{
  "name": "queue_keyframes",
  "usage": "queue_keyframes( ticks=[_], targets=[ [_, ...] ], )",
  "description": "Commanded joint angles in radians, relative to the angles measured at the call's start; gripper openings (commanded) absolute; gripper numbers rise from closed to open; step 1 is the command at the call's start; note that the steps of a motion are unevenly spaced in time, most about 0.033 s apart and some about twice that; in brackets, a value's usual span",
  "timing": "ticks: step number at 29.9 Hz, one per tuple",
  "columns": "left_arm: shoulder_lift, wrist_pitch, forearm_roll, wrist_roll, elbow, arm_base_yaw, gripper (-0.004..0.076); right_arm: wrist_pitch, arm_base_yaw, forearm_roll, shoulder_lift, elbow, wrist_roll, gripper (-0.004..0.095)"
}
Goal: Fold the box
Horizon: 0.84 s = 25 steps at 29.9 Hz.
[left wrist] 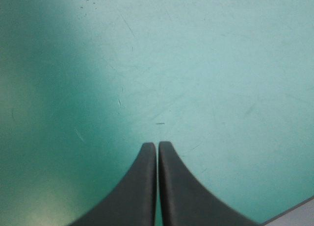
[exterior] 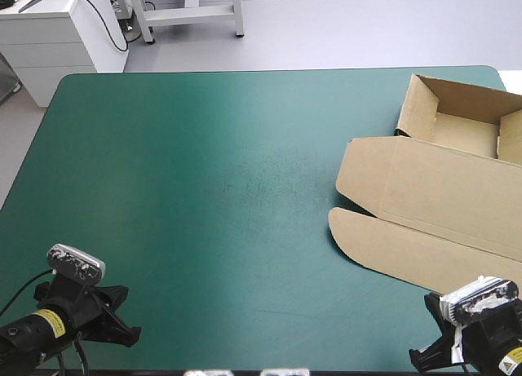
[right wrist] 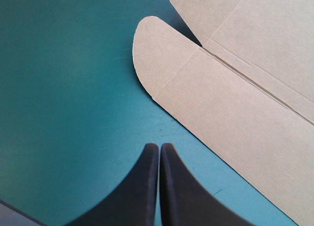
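High view: the box (exterior: 440, 188) lies on the tabletop (exterior: 204, 172) toward its right edge. Its open tray (exterior: 461, 119) stands with raised walls at the far right corner, and the lid (exterior: 424, 176) lies flat on the near side. The left claw (exterior: 121, 320) sits at the near left corner, the right claw (exterior: 426, 358) at the near right, near the box's front edge.

Left wrist view: the left claw's fingers (left wrist: 142, 187) meet in a point, gripping nothing, over bare teal-green cover (left wrist: 206, 64).

Right wrist view: the right claw is pressed together too, and empty. The box's rounded flap (right wrist: 162, 54) lies flat just ahead and to one side, apart from it.
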Motion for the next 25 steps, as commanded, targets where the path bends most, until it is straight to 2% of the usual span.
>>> queue_keyframes(
  ticks=[1,7,25],
  targets=[
    [-0.018,-0.054,-0.018,0.000,0.003,-0.002,-0.0008,-0.103,0.002,0.022,-0.018,0.017,-0.012,-0.0002],
    [-0.077,-0.061,-0.018,0.054,0.044,-0.002,-0.0008,-0.167,0.002,0.027,-0.048,0.094,-0.013,-0.0002],
    [-0.118,-0.070,-0.030,0.054,0.044,-0.002,-0.0008,-0.163,0.002,0.026,-0.054,0.153,-0.015,-0.0002]
  ],
)
